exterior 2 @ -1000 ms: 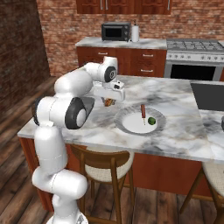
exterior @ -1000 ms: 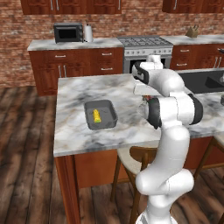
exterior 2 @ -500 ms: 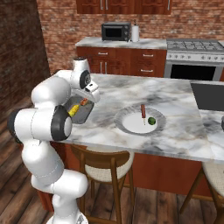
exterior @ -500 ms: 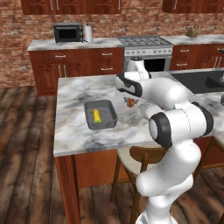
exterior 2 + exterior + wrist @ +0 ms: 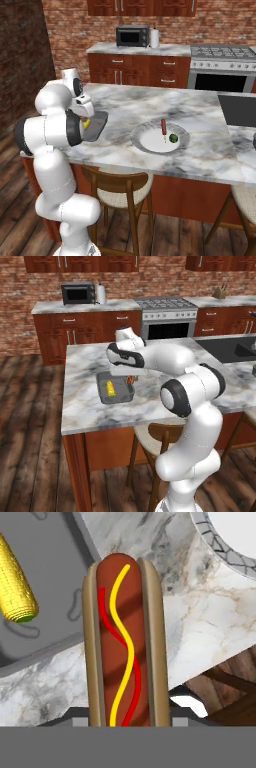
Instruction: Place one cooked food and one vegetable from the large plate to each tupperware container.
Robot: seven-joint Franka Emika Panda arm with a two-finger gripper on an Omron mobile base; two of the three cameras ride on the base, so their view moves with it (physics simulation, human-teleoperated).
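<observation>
The gripper [image 5: 131, 379] is clamped on a hot dog [image 5: 123, 642] in a bun, hanging over the near rim of the tupperware container [image 5: 116, 389], whose floor, with a corn cob [image 5: 16, 580], lies just to one side of the bun.

Hidden and cropped parts

We see the hot dog [image 5: 123, 642] between both fingertips in the hand view, its lower end cut off; the plate [image 5: 227, 539] is cropped at the corner, and the arm hides much of the tub [image 5: 96, 125].
</observation>
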